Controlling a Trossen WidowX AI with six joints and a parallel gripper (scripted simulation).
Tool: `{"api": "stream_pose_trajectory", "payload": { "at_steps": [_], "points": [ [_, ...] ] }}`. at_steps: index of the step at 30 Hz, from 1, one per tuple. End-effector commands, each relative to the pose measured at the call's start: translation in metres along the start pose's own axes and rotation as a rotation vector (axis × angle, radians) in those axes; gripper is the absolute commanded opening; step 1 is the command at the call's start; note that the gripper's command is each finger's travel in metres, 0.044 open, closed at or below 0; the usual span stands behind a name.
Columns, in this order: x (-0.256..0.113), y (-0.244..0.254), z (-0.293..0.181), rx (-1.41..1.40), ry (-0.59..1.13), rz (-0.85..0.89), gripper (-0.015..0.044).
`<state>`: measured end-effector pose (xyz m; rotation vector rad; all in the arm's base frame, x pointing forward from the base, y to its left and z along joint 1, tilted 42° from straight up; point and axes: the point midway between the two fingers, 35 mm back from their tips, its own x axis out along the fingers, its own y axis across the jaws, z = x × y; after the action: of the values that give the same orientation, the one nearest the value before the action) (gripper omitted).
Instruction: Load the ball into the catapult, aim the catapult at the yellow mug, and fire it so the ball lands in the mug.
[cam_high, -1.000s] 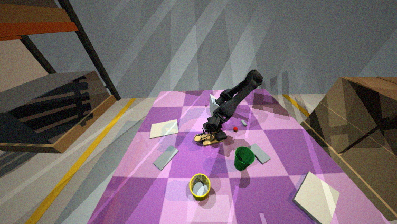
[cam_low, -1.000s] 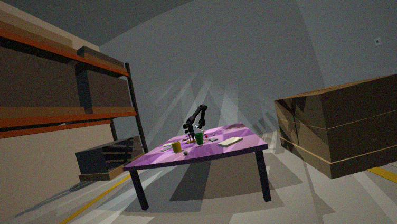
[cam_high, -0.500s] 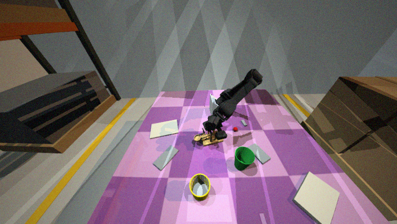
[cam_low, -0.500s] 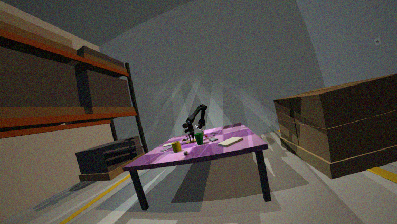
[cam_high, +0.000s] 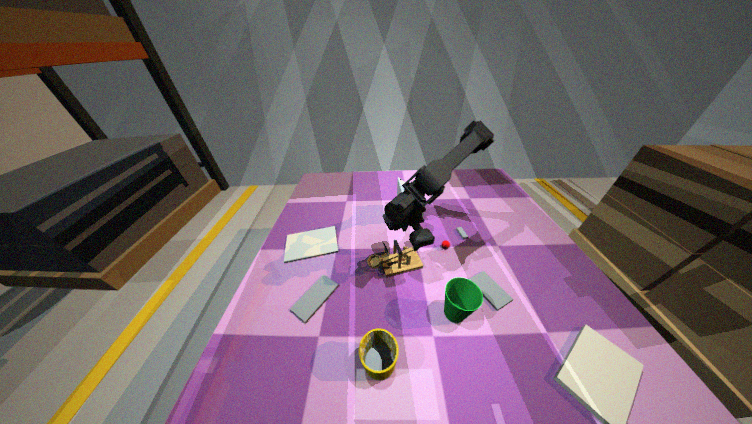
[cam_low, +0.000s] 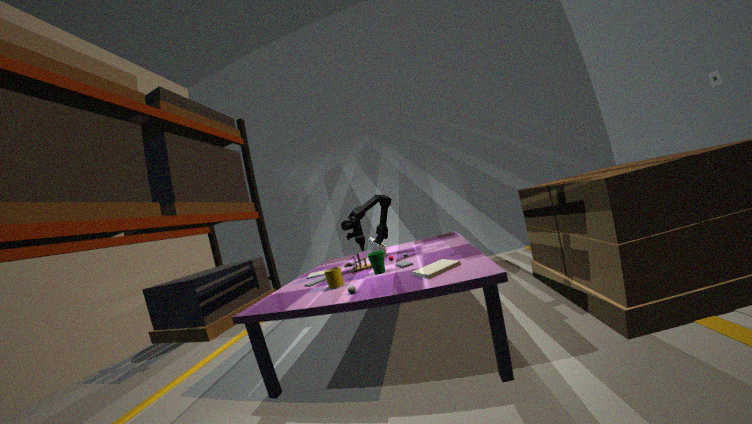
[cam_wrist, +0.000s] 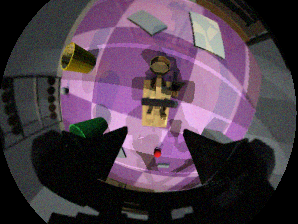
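Note:
The wooden catapult (cam_high: 413, 260) (cam_low: 360, 268) (cam_wrist: 156, 119) stands mid-table. Its cup (cam_high: 374, 260) (cam_wrist: 160, 65) is empty and points left in the top view; the yellow mug is nearer that camera, off to the side of this direction. The yellow mug (cam_high: 380, 374) (cam_low: 333, 278) (cam_wrist: 84, 58) stands upright. The red ball (cam_high: 445, 244) (cam_low: 391, 258) (cam_wrist: 157, 153) lies on the table beyond the catapult's base end. My gripper (cam_wrist: 155, 130) is open and empty above the catapult's base end; its exact height is hard to tell.
A green cup (cam_high: 455, 311) (cam_low: 377, 263) (cam_wrist: 92, 128) stands near the catapult. Flat panels (cam_high: 310, 243) (cam_high: 314, 298) (cam_high: 493, 290) (cam_high: 600, 375) lie around. A small grey block (cam_high: 461, 232) is near the ball. A grey ball (cam_low: 351, 289) lies near the table's front edge.

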<state>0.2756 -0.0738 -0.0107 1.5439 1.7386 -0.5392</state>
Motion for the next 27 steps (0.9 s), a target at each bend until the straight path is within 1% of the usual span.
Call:
{"api": "stream_pose_trajectory", "payload": {
  "at_steps": [1,27],
  "points": [
    [0.0002,-0.0004,0.0006,-0.087,0.002,0.002,0.044],
    [-0.0016,-0.0012,-0.0008,-0.984,0.002,0.002,0.044]
  ]
}}
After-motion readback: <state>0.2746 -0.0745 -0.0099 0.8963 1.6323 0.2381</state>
